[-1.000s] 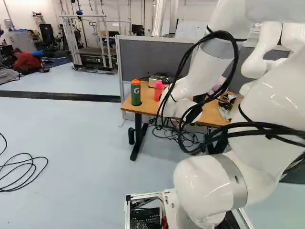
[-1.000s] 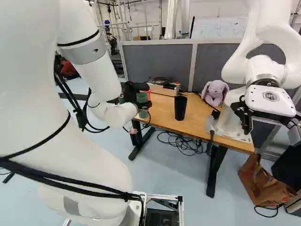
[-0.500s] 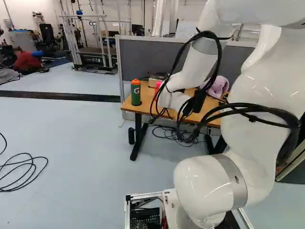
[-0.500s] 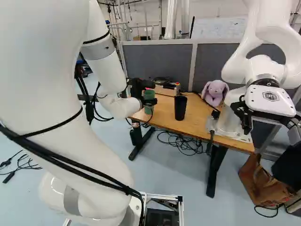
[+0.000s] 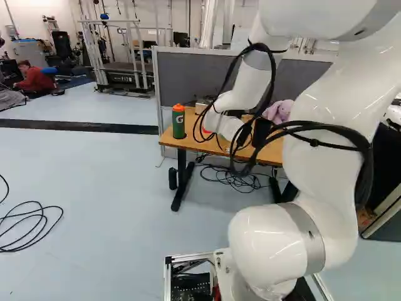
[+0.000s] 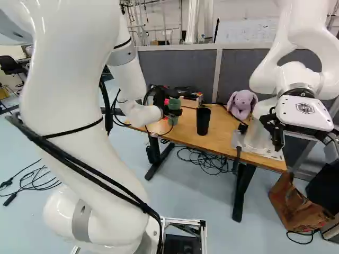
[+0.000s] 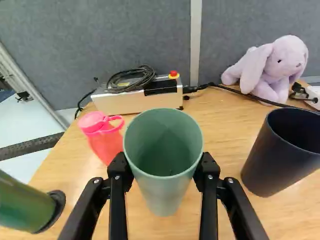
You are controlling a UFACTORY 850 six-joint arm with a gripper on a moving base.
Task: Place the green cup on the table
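Note:
In the right base view my gripper (image 6: 172, 112) is at the table's left end, around the green cup (image 6: 174, 103). Seen from the wrist, the gripper (image 7: 163, 175) has one finger against each side of the green cup (image 7: 163, 187), which stands mouth up between them and is empty inside. The wooden table (image 6: 222, 138) lies beneath the cup; whether its base touches the tabletop I cannot tell. In the left base view my arm hides gripper and cup.
Beside the cup are a pink bottle (image 7: 105, 137) and a green bottle (image 5: 178, 123) on one side, a black cup (image 6: 203, 121) on the other. Behind are a control box (image 7: 137, 100), cables and a plush rabbit (image 6: 242, 104). Another robot (image 6: 296, 79) stands at the table's right end.
The arm has swung so that the gripper, with the green cup in it, moved rightward in the right base view, farther over the tabletop. The base has stayed put.

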